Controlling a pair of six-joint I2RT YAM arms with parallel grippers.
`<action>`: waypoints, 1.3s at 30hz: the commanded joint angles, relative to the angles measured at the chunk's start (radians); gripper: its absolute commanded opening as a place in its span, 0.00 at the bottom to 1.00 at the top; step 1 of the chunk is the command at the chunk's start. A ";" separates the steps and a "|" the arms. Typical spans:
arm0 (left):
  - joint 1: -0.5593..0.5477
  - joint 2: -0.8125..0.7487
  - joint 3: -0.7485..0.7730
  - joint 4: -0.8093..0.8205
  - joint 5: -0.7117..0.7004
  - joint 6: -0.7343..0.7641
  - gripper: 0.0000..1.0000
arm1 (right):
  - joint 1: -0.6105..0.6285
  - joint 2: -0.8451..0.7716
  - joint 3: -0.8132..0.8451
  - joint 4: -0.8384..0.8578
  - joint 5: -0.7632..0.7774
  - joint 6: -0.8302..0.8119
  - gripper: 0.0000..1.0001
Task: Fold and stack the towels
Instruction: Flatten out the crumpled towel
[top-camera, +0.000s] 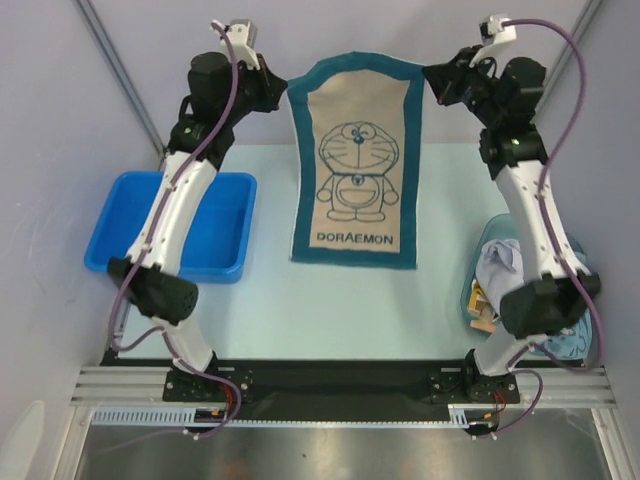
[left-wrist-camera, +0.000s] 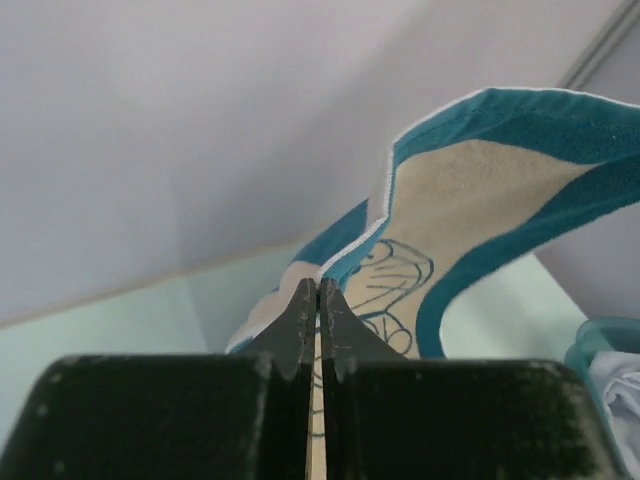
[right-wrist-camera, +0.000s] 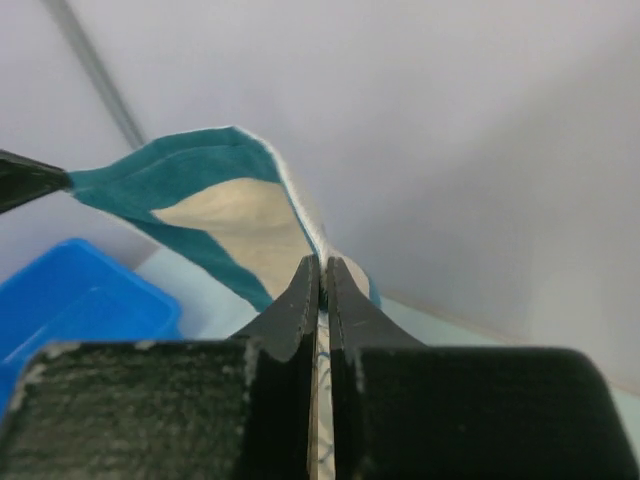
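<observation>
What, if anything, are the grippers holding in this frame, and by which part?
Both hold the teal-bordered Doraemon towel: the left gripper pinches its far-left corner, the right gripper its far-right corner, jaws shut on the cloth.

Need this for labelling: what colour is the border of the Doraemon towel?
Teal border; top external view shows the Doraemon towel best.

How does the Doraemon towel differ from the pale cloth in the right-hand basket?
The Doraemon towel hangs spread out, pinched at its top corners by the left gripper and right gripper; the pale cloth lies crumpled in the basket. The towel is beige with a teal border and a printed figure; the cloth looks plain. Both are soft fabric.
</observation>
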 joint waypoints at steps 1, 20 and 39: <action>-0.090 -0.330 -0.149 0.088 -0.017 0.082 0.00 | 0.051 -0.354 -0.131 0.015 -0.001 -0.027 0.00; -0.263 -0.898 -0.354 0.087 0.097 -0.140 0.00 | 0.044 -0.925 -0.166 -0.085 -0.083 0.237 0.00; -0.076 -0.182 -0.112 0.136 -0.116 0.069 0.01 | -0.056 -0.252 -0.246 0.314 -0.057 0.144 0.00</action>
